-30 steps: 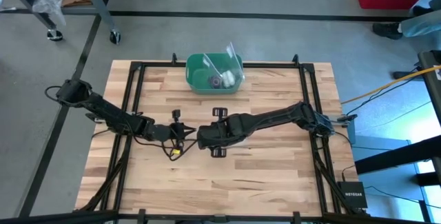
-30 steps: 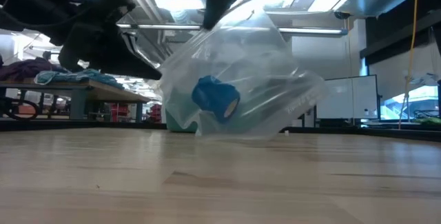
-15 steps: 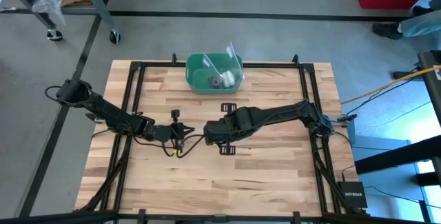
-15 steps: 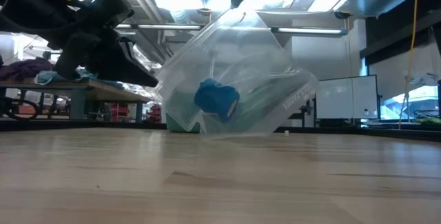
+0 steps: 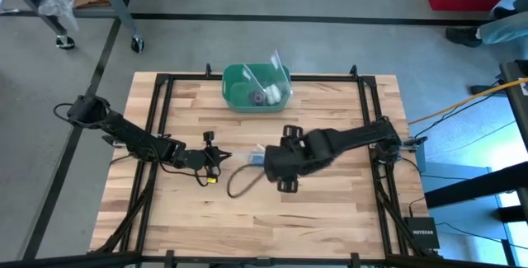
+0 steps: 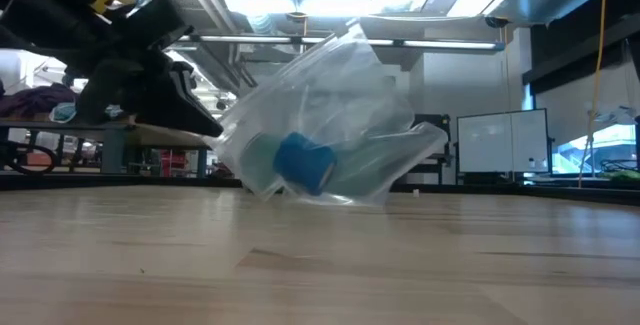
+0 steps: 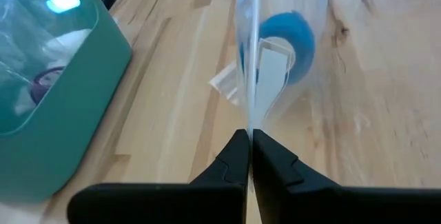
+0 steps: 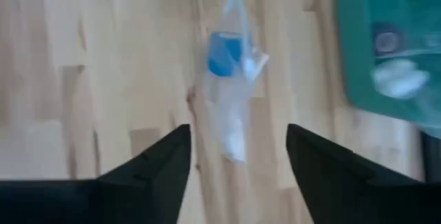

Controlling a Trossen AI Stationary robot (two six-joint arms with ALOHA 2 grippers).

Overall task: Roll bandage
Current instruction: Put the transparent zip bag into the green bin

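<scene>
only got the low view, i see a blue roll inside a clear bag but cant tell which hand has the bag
Observer: The left hand has it, shut on the edge of the clear bag, with the bandage roll inside.
Operator: and the right hand
Observer: The right hand is open, its fingers spread wide and not closed on the bag.
Operator: anything else nearby
Observer: A green bin sits at the far edge of the table, apart from the bag.
</scene>
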